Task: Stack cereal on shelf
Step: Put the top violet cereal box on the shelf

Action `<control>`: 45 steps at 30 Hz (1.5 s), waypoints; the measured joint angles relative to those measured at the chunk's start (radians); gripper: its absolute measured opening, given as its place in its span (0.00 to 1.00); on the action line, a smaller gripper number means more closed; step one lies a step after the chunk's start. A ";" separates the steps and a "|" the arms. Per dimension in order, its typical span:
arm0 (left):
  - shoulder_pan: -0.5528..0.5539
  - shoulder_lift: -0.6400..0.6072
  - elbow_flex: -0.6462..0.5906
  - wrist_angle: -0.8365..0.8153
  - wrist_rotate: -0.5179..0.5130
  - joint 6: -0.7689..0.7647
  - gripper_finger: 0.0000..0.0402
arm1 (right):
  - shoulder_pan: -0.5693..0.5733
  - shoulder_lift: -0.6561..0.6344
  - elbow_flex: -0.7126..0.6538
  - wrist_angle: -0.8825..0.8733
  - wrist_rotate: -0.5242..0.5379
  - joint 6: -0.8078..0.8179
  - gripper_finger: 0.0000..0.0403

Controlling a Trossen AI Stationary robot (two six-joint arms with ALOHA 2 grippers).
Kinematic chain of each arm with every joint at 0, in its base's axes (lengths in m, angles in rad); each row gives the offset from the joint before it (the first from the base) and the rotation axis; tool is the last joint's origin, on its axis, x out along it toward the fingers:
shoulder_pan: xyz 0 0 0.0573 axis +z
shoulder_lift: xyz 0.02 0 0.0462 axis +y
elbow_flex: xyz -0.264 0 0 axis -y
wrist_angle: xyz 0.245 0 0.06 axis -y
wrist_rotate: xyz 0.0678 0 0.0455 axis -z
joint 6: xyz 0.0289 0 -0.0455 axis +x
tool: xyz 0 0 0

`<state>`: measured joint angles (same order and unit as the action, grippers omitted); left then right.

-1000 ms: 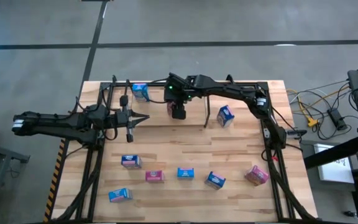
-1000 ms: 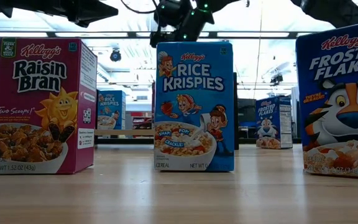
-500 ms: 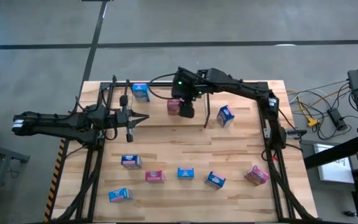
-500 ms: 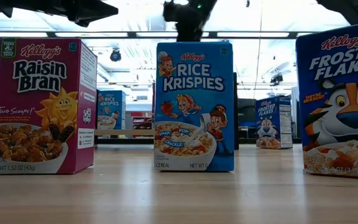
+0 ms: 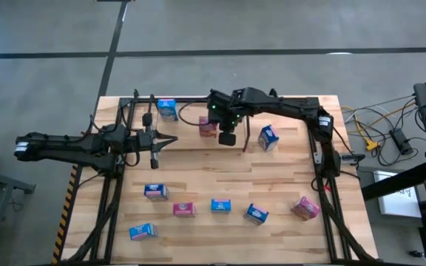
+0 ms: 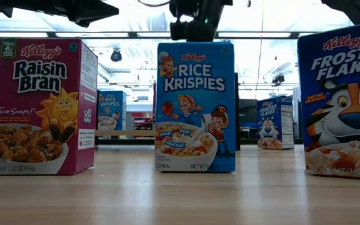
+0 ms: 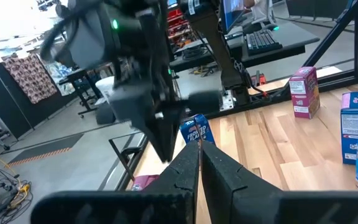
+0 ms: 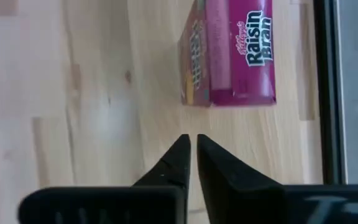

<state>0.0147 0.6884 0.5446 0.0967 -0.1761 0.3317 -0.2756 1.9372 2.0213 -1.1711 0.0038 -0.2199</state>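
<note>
High view shows the wooden table (image 5: 272,185) with the right gripper (image 5: 228,137) hovering toward twelve o'clock of the tabletop, its fingers pressed together on nothing. At nine o'clock of it, just beside it and apart from it, stands a pink cereal box (image 5: 207,126) close to the black shelf rail (image 5: 287,99) along the far edge. The right wrist view looks down on that pink box (image 8: 229,53): it stands upright, its narrow top face long across the table, parallel to the rail, and the clenched fingers (image 8: 180,163) point at bare wood beside it.

A blue box (image 5: 167,109) stands at eleven o'clock of the table by the rail, and another blue box (image 5: 268,137) stands at three o'clock of the right gripper, turned at a slant to the table edges. Six more boxes sit in a loose row toward six o'clock: blue (image 5: 143,231), blue (image 5: 156,192), pink (image 5: 184,209), blue (image 5: 221,205), blue (image 5: 256,214) and pink (image 5: 305,207), the last two skewed.

The left gripper (image 5: 156,142) waits at nine o'clock of the table, fingers clenched and empty.

From the low view, three near boxes stand upright with their long axes vertical and their fronts to the camera: pink (image 6: 42,106), blue (image 6: 195,106), and blue (image 6: 339,103).
</note>
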 joint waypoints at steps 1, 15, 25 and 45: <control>0.000 0.000 0.000 0.000 0.000 0.000 0.00 | -0.003 0.001 -0.021 0.024 0.008 0.000 0.03; 0.000 0.000 0.000 0.000 0.000 0.000 0.00 | -0.011 0.001 -0.178 0.335 0.059 -0.008 0.02; 0.000 0.000 0.000 0.000 0.000 0.000 0.00 | -0.013 0.001 -0.153 0.331 0.079 -0.037 0.02; 0.000 0.002 0.000 0.000 0.001 -0.011 0.00 | -0.080 -0.056 -0.128 0.512 -0.212 -0.055 0.12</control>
<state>0.0143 0.6904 0.5446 0.0971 -0.1749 0.3202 -0.3558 1.8809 1.8929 -0.6590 -0.2083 -0.2749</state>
